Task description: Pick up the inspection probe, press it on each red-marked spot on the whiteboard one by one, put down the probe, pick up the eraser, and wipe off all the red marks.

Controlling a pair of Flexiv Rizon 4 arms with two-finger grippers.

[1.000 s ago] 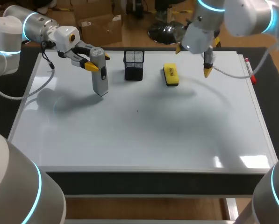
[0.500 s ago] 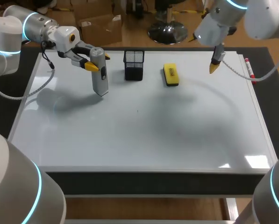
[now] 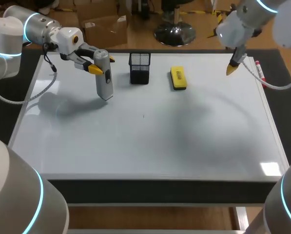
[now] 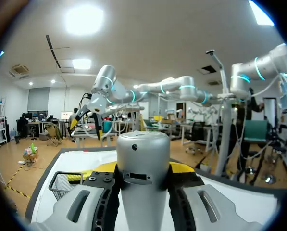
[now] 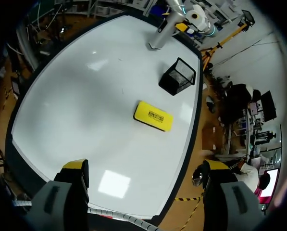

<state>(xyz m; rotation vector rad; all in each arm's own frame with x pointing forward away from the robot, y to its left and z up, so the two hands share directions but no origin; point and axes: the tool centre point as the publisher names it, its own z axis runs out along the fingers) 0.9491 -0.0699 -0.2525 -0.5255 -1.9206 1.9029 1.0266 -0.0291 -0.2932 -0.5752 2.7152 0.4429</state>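
The grey inspection probe (image 3: 104, 75) stands upright over the far left of the whiteboard (image 3: 150, 141), its lower end well above the surface. My left gripper (image 3: 95, 62) is shut on its upper part; in the left wrist view the probe (image 4: 142, 173) fills the gap between the yellow tips of the left gripper (image 4: 142, 168). The yellow eraser (image 3: 178, 78) lies flat at the far middle of the board. My right gripper (image 3: 230, 66) hangs open above the far right corner, well clear of the eraser (image 5: 154, 116), with nothing between the fingers of the right gripper (image 5: 143, 171). I see no red marks on the board.
A black mesh basket (image 3: 139, 68) stands between the probe and the eraser. A red marker (image 3: 259, 73) lies along the board's right edge. A tiny dark speck (image 3: 144, 116) sits mid-board. The basket (image 5: 178, 76) is also to the left of the right gripper.
My right arm has swung to the right and farther back, away from the eraser toward the far right corner. The left arm and probe have not moved.
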